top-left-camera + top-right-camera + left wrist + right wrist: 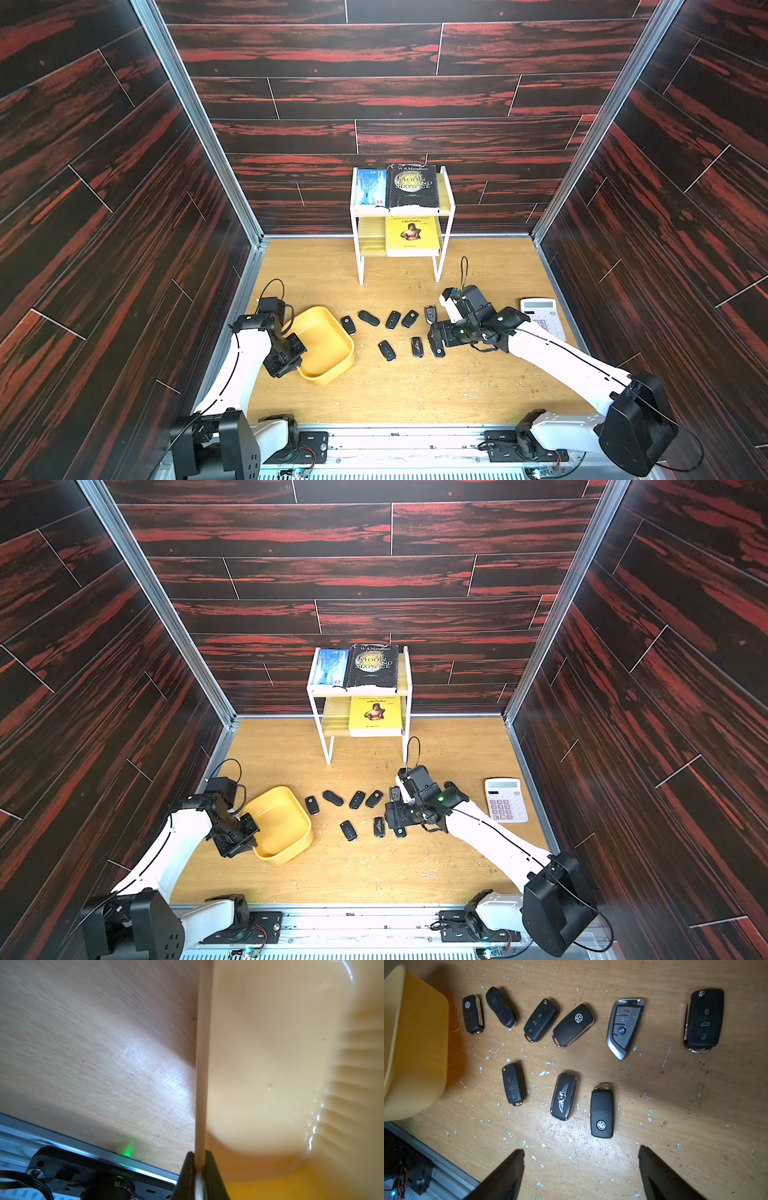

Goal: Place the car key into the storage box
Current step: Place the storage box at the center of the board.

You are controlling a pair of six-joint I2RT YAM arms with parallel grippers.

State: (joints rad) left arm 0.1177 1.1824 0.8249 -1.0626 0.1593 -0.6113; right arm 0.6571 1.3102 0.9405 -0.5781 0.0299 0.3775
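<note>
Scratched wood table (415,395): left gripper (200,1154) clamps box (328,349) rim; right gripper (581,1149) spread, empty. Best straddle the near-row key (602,1113) farthest from the box squarely, then close.

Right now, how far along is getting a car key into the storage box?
Done: left gripper shut on the storage box rim. In hand: right gripper open above the car keys, holding none. Remaining: grasp one, carry it over, drop it in the empty box.
</note>
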